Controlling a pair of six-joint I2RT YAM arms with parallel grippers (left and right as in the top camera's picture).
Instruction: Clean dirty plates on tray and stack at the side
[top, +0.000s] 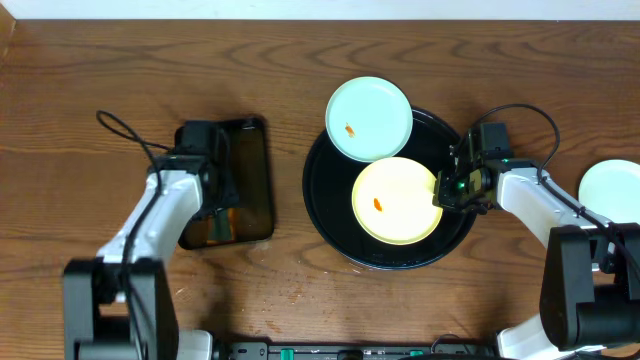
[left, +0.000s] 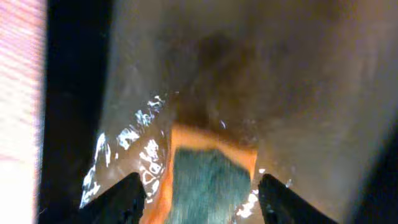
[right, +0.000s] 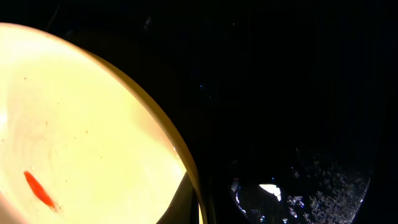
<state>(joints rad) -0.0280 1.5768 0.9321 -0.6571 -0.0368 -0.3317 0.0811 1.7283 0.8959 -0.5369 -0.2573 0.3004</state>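
Centrally on the wooden table (top: 100, 60): large round black tray (top: 325, 210), pale yellow plate (top: 400, 215) lying flat inside it, orange smear (top: 378, 204) just left of the plate's middle. Half on the tray's far rim, edge meeting the yellow one: pale blue-white plate (top: 375, 110), likewise smeared orange. Well apart, at the table's right edge: third pale plate (top: 612, 185), partly hidden by the right arm. Right gripper (top: 447, 190) at the yellow plate's right rim, fingers closed on it. Left gripper (left: 202, 190) low over the black rectangular tray (top: 255, 180), fingers (left: 124, 199) spread either side of the wet orange-and-green sponge (left: 208, 180).
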